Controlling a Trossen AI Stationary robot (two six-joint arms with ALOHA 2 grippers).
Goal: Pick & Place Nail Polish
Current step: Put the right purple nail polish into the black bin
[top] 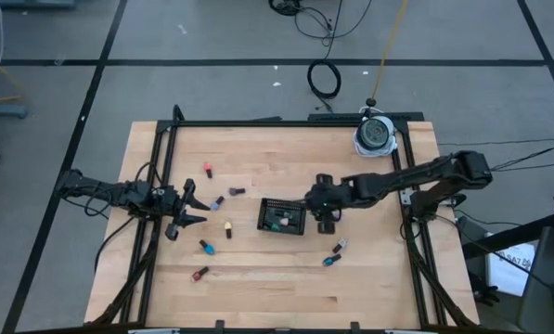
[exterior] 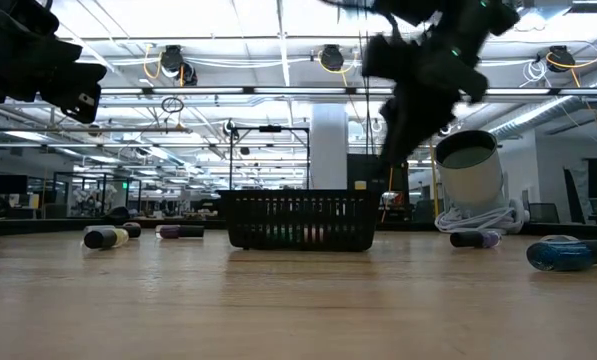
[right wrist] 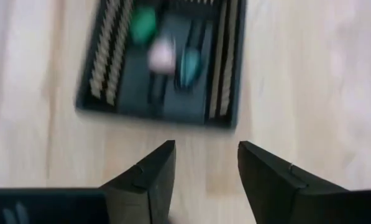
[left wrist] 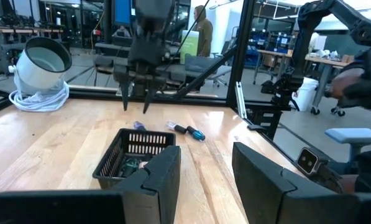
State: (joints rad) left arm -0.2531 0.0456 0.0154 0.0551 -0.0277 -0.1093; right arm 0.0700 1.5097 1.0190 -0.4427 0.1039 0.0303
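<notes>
My right hand (top: 327,221) hung just beside the black mesh tray (top: 283,216), on its right edge, fingers apart and empty; the right wrist view showed bare desk (top: 258,278) between them and the tray just ahead. Three bottles lay in the tray: a green one (right wrist: 142,23), a pink one (right wrist: 161,56) and a teal one (right wrist: 189,65). My left hand (top: 189,206) waited raised at the left of the desk, fingers parted about halfway, nothing in it.

Still loose on the desk: a red bottle (top: 208,170), a dark one (top: 237,191), a purple one (top: 217,201), a yellow one (top: 228,228), a blue one (top: 205,247) and another red (top: 199,274) toward the left; a pale one (top: 340,246) and a blue-teal one (top: 330,261) to the right, near the front, and another purple one by the right hand.

Risks as I judged them:
- The right hand was close to the tray wall; swinging low toward the two front right-side bottles could catch the rim and shove or tip the tray.
- Those two lay nearly touching, so closing on one could knock the other away.
- All were on their sides and round, likely to roll off a skewed pinch.
- The purple bottle on the left sat just beside the left hand; a careless descent could flick it.

A white can-shaped object with coiled cable (top: 376,133) stood at the far right corner, clear of the work.
</notes>
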